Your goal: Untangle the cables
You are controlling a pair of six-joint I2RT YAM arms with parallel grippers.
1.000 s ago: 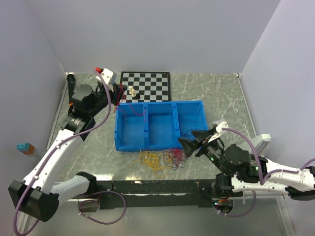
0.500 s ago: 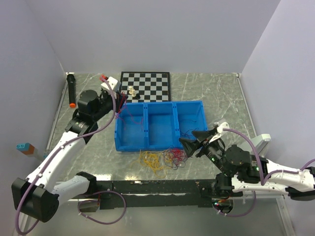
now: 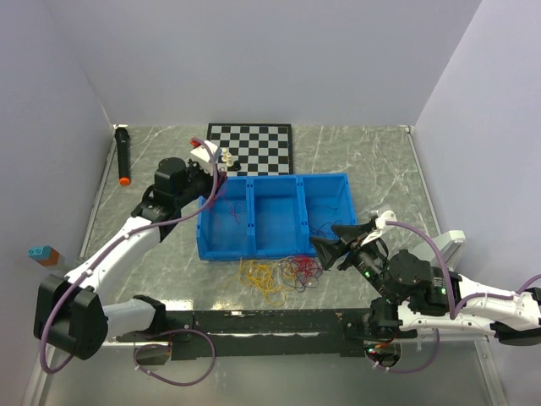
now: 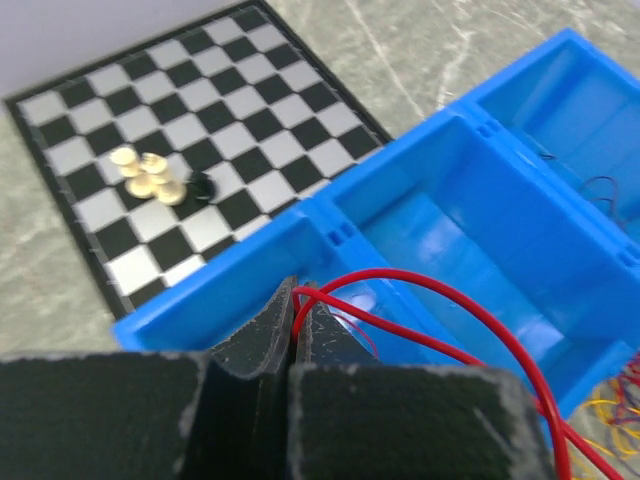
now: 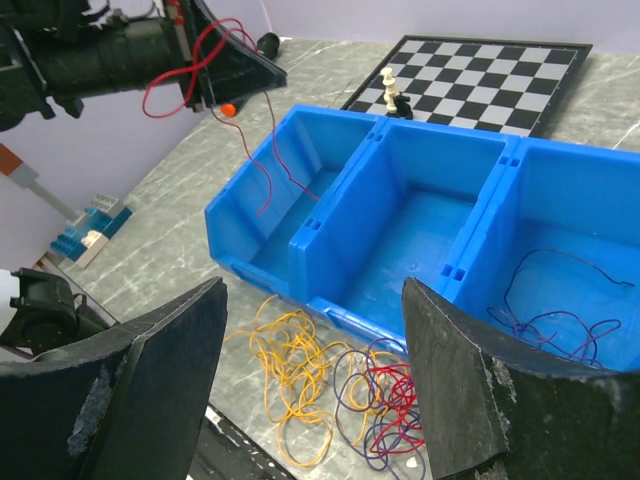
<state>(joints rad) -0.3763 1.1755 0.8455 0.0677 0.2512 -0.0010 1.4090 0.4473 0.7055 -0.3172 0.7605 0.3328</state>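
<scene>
Your left gripper [image 4: 297, 312] is pinched fully closed, jaws together, with one red cable [image 4: 455, 305] clamped at the tips. The cable loops up off the pinch and runs away to the lower right of that wrist view. The right wrist camera shows the same left gripper [image 5: 272, 72] held in the air past the far-left corner of the blue bin [image 5: 340, 215]. The red cable [image 5: 268, 150] hangs from it, loose end down inside the left compartment; whether it touches the floor there you can't tell. Overhead, the left gripper [image 3: 216, 176] sits at the bin's [image 3: 270, 178] back-left corner. Your right gripper [image 5: 312, 300] is spread wide, with nothing between the fingers and nothing touched. Overhead, the right gripper [image 3: 331, 239] hovers at the bin's front-right corner, pointed toward the pile. The other cables [image 3: 283, 272] lie in a loose heap on the table [image 3: 380, 161], just in front of the bin's front wall. The orange-yellow loops [image 5: 295, 375] are on the left and the red and dark loops [image 5: 390, 400] on the right, overlapping where they meet. One dark strand [image 5: 550, 300] lies alone in the right compartment. The chessboard [image 3: 262, 139] sits behind the bin, with a few chess pieces [image 3: 228, 157] at its near-left corner.
</scene>
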